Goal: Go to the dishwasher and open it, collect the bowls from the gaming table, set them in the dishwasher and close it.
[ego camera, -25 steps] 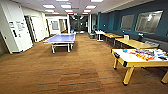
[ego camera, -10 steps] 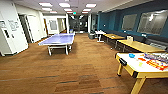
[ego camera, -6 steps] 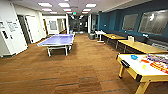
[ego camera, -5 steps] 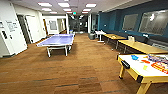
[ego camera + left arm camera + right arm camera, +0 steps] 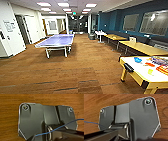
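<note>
Two bowls (image 5: 137,60) sit on the gaming table (image 5: 140,75); writing unreadable.

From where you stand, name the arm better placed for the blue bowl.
Right, as a guess: the blue bowl sits on the white-topped table off to the robot's right, so that arm is nearer. Neither arm is raised toward it yet.

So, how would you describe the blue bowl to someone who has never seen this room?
Start at the long dark blue wall on the right side of the room. Nearest the camera on that side stands a table with a white top and yellow legs. The blue bowl sits on its far part, the one round blue thing among red and orange items.
</note>
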